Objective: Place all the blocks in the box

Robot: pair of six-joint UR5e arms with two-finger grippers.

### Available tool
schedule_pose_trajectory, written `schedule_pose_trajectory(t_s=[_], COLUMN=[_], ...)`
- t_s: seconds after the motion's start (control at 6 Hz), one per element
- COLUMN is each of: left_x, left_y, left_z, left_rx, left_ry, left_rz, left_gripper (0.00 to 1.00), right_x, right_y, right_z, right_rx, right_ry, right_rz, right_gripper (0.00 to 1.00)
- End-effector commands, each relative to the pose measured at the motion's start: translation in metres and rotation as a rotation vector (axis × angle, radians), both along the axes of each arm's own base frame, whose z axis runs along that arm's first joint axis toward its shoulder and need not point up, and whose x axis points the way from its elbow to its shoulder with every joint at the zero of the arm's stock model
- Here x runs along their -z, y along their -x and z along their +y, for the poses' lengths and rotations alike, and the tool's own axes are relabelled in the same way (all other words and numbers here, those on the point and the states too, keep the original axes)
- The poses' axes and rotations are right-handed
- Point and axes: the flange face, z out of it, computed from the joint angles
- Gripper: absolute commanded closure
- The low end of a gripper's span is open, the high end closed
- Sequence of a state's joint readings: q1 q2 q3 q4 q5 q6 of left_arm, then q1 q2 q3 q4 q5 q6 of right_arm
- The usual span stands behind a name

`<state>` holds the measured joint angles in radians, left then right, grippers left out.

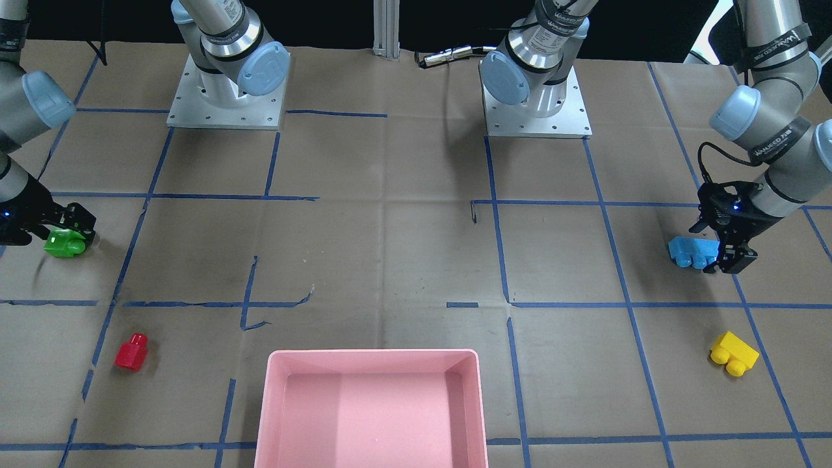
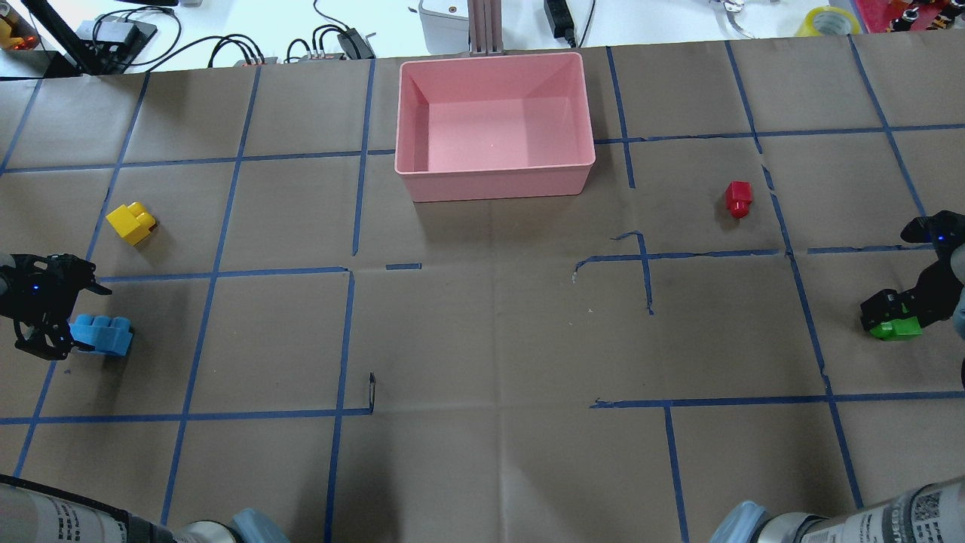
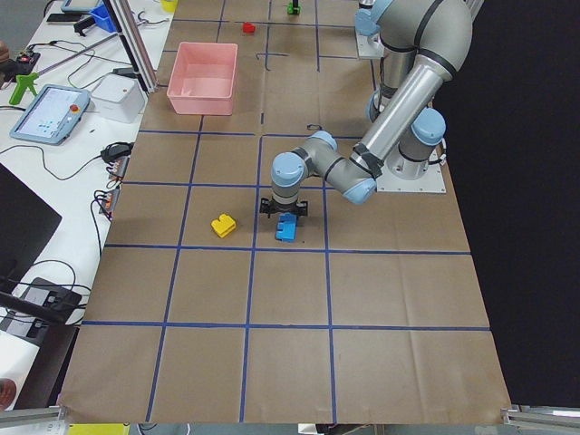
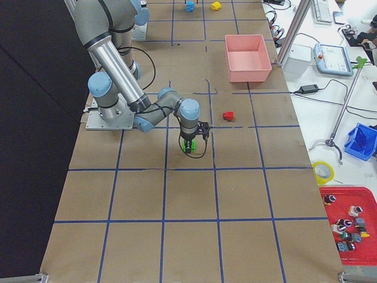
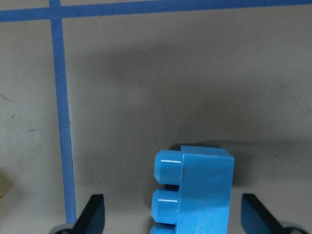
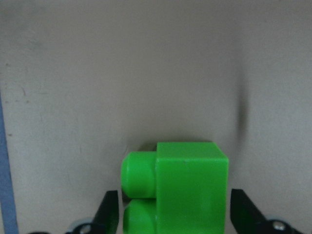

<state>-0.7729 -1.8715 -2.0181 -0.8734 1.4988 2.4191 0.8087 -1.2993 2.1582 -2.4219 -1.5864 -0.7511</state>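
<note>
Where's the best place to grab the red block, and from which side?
Probably from straight above, closing on the two flat sides of the red block. It lies on its side, its round stud toward the robot and harder to pinch.

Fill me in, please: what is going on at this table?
Both arms are down at blocks. The left gripper is open just above the light-blue block, and the right gripper is open around the green block; neither is clamped yet. The red block and yellow block lie untouched on the table, and the pink box holds nothing.
</note>
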Motion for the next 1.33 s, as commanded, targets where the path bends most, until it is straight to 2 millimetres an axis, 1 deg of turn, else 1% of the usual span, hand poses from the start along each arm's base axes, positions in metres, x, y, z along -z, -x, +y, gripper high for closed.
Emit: schedule_pose_trajectory(t_s=[0.0, 0.17, 0.33, 0.5, 0.67, 0.83, 1.0, 1.17], left_x=[0.008, 0.014, 0.019, 0.019, 0.019, 0.023, 0.03, 0.032], left_y=[0.0, 0.005, 0.008, 0.006, 0.004, 0.002, -0.001, -0.001], left_z=[0.001, 0.006, 0.012, 0.012, 0.01, 0.008, 0.005, 0.005], left_rx=[0.002, 0.002, -0.001, 0.01, 0.02, 0.028, 0.033, 0.033], left_ry=[-0.015, -0.025, -0.035, -0.028, -0.016, -0.007, 0.004, 0.002], left_rz=[0.009, 0.022, 0.032, 0.024, 0.012, 0.001, -0.01, -0.01], left_gripper=[0.01, 0.01, 0.01, 0.01, 0.01, 0.01, 0.01, 0.01], right_x=[-0.002, -0.022, -0.063, -0.107, -0.156, -0.196, -0.243, -0.268], right_y=[0.001, 0.007, 0.014, 0.015, 0.014, -0.002, -0.033, -0.091], right_z=[-0.001, -0.008, -0.017, -0.021, -0.029, -0.051, -0.085, -0.112], right_rx=[0.009, 0.01, 0.01, 0.012, 0.063, 0.031, -0.046, -0.044], right_ry=[0.006, 0.039, 0.087, 0.108, 0.112, 0.123, 0.196, 0.178], right_rz=[0.003, 0.026, 0.073, 0.092, 0.079, 0.084, 0.131, 0.09], right_gripper=[0.83, 0.94, 0.94, 0.93, 0.93, 0.94, 0.93, 0.93])
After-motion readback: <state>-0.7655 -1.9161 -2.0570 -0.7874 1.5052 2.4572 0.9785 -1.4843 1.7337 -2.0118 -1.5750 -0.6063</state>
